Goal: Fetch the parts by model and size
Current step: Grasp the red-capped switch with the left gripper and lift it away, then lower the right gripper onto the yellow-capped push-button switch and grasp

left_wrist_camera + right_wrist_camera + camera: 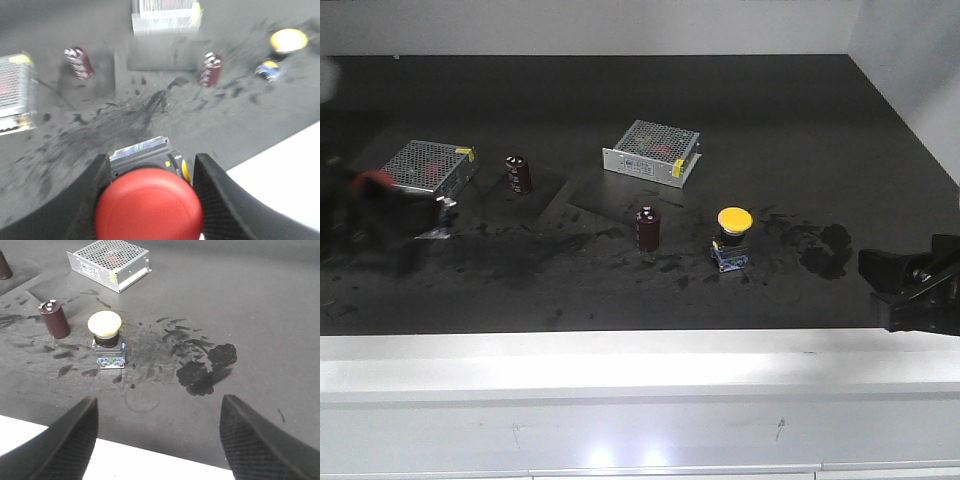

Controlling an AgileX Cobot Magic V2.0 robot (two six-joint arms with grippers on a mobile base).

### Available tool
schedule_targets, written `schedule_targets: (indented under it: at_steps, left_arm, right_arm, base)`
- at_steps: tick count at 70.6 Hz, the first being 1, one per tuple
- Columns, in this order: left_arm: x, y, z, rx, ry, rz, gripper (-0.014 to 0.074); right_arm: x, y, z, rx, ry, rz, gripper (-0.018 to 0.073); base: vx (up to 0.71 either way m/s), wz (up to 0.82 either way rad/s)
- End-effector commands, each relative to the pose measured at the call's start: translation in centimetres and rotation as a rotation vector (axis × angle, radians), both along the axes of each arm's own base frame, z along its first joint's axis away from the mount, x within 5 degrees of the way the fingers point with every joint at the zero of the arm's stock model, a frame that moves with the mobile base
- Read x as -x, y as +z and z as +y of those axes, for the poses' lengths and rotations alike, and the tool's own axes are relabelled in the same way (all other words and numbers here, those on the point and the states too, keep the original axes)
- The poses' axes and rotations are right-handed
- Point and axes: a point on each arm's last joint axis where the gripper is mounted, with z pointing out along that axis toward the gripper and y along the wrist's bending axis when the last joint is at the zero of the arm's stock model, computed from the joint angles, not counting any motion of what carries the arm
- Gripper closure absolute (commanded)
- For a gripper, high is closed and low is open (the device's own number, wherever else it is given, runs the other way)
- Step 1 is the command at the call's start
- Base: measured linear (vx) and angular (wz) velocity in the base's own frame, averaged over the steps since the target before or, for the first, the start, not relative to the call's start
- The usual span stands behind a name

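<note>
The left gripper (150,161) holds the small push-button switch with the round red cap (149,205). Its black jaws press on both sides of the switch, and the red cap faces the wrist camera. In the front view this gripper is at the far left of the dark counter (770,100). It looks blurry there, but the switch is held up off the counter.

The other small push-button switch, with a round yellow cap (733,235), stands upright on the counter, near the front and a bit to the right. It has a dark body and a base with blue marks. Nothing holds it.

The right gripper (159,399) is at the right near edge of the counter. Its jaws are wide apart and hold nothing. The yellow switch is a little farther away than the jaws and to their left.

A dark red round can with a silver top (648,228) stands just left of the yellow switch. Another dark red can (518,173) stands farther left. A silver metal box with little holes (652,150) lies far back in the middle. A second silver box (428,167) lies at the left, close to the left gripper. Black smudges (825,250) mark the counter.
</note>
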Motion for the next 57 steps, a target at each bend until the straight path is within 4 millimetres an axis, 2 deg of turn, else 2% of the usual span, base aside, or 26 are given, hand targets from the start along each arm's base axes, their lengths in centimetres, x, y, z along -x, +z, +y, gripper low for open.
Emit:
schedule_targets:
  at_steps: [1, 12, 27, 40, 47, 57]
  left_arm:
    - [2.8, 1.3, 1.2, 0.079, -0.007, -0.17, 0.0603]
    - [7.9, -0.6, 3.7, 0.121, -0.008, -0.251, 0.0603]
    - [12.7, -4.4, 5.9, 0.168, -0.009, -0.329, 0.0603]
    - [14.2, -6.3, 6.6, 0.192, -0.01, -0.386, 0.0603]
    - [14.4, -6.2, 6.7, 0.197, -0.01, -0.397, 0.0603]
    - [14.4, -6.3, 6.8, 0.194, -0.009, -0.39, 0.0603]
  right_arm:
    - [-0.4, 1.7, 0.0, -0.015, -0.001, -0.1, 0.0062]
    - [-0.3, 1.7, 0.0, -0.019, -0.002, -0.097, 0.0062]
    - [-0.3, 1.7, 0.0, -0.018, -0.001, -0.092, 0.0062]
    - [-0.3, 1.6, 0.1, -0.021, -0.002, -0.089, 0.0062]
    - [-0.4, 2.0, 0.1, -0.027, -0.001, -0.097, 0.006]
    - [-1.8, 3.5, 0.4, -0.007, 0.015, -0.071, 0.006]
  base:
    - [0.0, 0.0]
    - [0.0, 0.0]
    - [0.0, 0.0]
    - [0.0, 0.0]
    - [0.0, 0.0]
    - [0.0, 0.0]
